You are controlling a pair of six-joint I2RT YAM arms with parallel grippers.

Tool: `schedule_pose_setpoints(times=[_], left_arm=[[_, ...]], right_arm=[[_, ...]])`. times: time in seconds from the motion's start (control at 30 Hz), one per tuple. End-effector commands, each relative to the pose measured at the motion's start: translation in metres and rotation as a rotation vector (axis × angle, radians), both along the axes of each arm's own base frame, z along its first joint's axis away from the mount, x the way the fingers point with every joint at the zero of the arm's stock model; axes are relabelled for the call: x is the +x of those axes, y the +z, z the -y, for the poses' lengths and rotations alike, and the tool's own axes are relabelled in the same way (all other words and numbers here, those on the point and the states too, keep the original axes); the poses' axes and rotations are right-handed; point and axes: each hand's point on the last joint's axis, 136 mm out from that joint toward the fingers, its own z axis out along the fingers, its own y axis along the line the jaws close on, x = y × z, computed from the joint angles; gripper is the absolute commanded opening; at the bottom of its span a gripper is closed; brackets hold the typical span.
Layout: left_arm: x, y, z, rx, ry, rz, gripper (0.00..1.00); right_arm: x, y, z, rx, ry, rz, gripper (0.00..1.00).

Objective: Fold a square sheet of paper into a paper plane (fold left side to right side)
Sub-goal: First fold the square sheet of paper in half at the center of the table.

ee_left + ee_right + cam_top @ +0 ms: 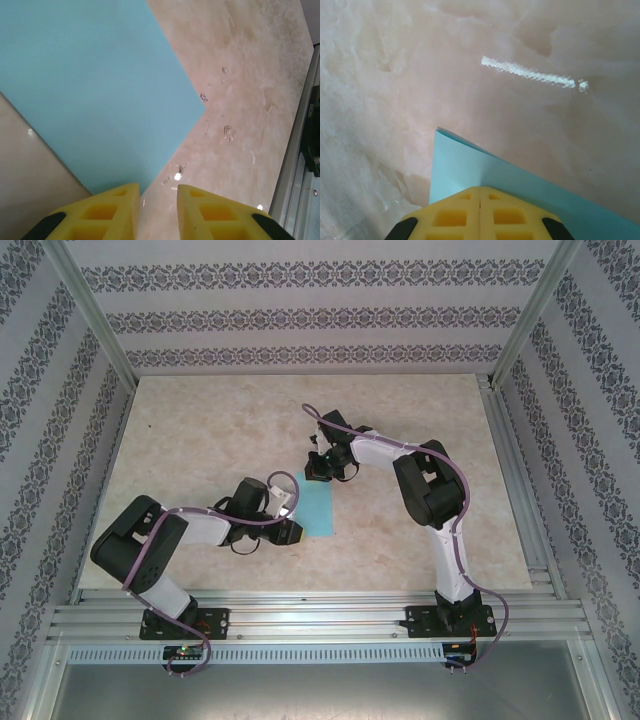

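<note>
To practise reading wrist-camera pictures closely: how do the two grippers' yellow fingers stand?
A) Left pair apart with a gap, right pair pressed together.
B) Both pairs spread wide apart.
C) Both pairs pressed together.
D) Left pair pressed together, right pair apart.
A: the left gripper shows bare table between its fingers, while the right gripper has its fingers meeting with no gap, over the square sheet of paper.

Beige marbled tabletop; striped floral-patterned walls; aluminium rails along near edge.
</note>
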Motion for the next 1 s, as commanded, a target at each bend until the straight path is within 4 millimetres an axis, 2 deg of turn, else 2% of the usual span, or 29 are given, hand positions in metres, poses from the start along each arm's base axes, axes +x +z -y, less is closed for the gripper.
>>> schedule_pose_setpoints(times=[0.0, 0.1, 0.27, 0.33, 0.4, 0.5, 0.7, 0.83, 0.97], left_arm=[[-0.038, -0.021, -0.014, 0.071, -0.006, -0.150, 0.26], [-0.034, -0.005, -0.014, 0.061, 0.005, -0.111, 0.27], [0.000, 0.044, -0.008, 0.038, 0.053, 0.017, 0.28], [0.015, 0.057, -0.004, 0.012, 0.061, 0.043, 0.28], [0.029, 0.062, 0.001, 0.005, 0.056, 0.054, 0.27], [0.048, 0.054, 0.007, 0.004, 0.046, 0.037, 0.25], [0.085, 0.023, 0.010, 0.025, 0.073, 0.013, 0.20], [0.092, 0.005, 0.007, 0.038, 0.096, 0.001, 0.18], [0.086, -0.010, 0.003, 0.058, 0.097, -0.025, 0.17]], right_arm=[[-0.005, -0.028, 0.018, -0.092, -0.009, -0.047, 0.06], [-0.006, -0.028, 0.018, -0.091, -0.008, -0.049, 0.06], [-0.006, -0.028, 0.018, -0.091, -0.007, -0.051, 0.06], [-0.006, -0.027, 0.018, -0.091, -0.008, -0.051, 0.06], [-0.006, -0.027, 0.018, -0.091, -0.006, -0.052, 0.06], [-0.005, -0.026, 0.017, -0.091, -0.005, -0.049, 0.06], [-0.005, -0.028, 0.017, -0.098, 0.000, -0.054, 0.06], [-0.006, -0.029, 0.017, -0.100, 0.004, -0.057, 0.06], [-0.006, -0.029, 0.018, -0.106, 0.004, -0.055, 0.06]])
